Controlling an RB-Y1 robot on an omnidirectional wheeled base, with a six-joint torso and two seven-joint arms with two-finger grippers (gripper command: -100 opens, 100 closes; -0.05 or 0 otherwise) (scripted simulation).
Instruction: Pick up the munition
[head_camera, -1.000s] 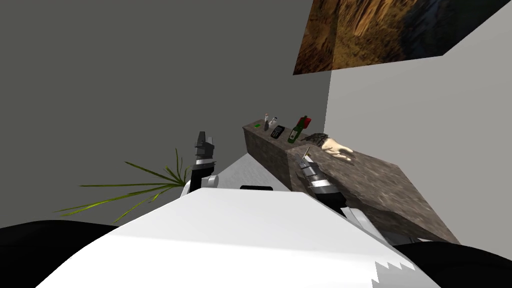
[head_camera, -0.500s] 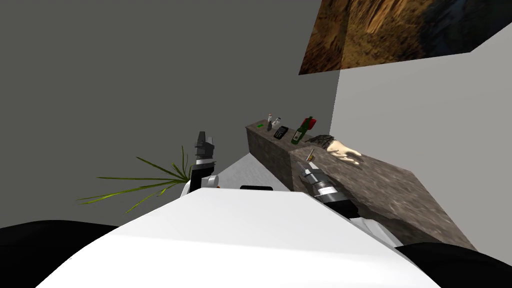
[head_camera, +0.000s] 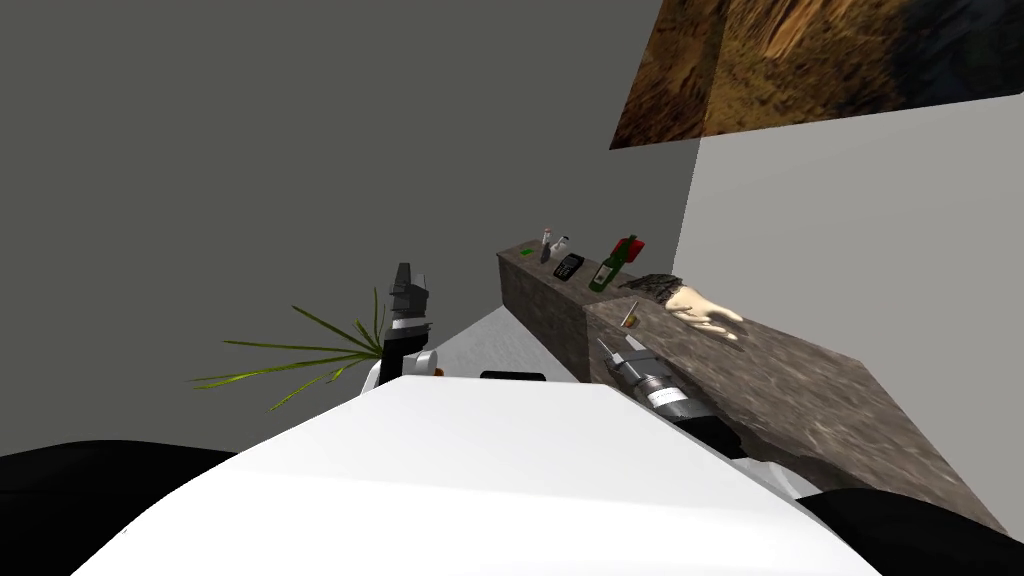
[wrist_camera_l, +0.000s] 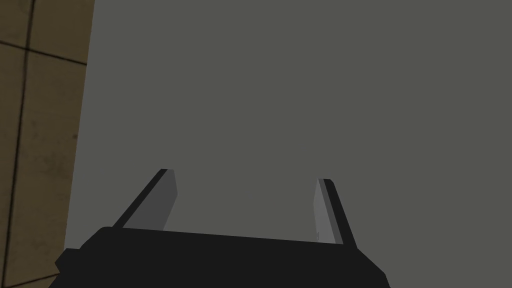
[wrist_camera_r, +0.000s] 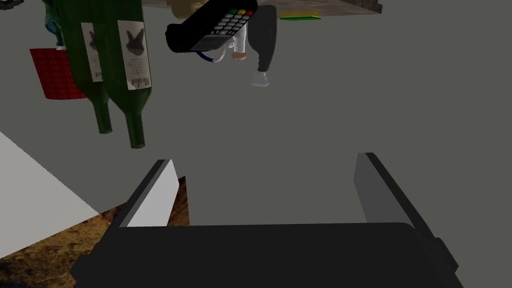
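Note:
The munition (head_camera: 630, 318) is a small brass-coloured piece standing near the front corner of the stone-textured counter (head_camera: 800, 390) in the head view. My right gripper (head_camera: 620, 348) hangs just before and below it, at the counter's front edge, apart from it. In the right wrist view the right gripper (wrist_camera_r: 266, 160) is open with nothing between its fingers. My left gripper (head_camera: 404, 275) is raised at the left, away from the counter. The left wrist view shows the left gripper (wrist_camera_l: 246, 176) open and empty.
Along the counter lie a pale hand-shaped glove (head_camera: 705, 312), a green bottle (head_camera: 603, 270) (wrist_camera_r: 130, 65), a red object (head_camera: 634, 247), a black keypad device (head_camera: 568, 266) (wrist_camera_r: 212, 25), small bottles (head_camera: 552, 243) and a flat green item (head_camera: 526, 251). A spiky plant (head_camera: 320, 350) stands at the left.
My head view has swung, sliding the counter rightward in the picture. The right gripper has sunk a little and drawn back from the munition. The left arm has stayed put.

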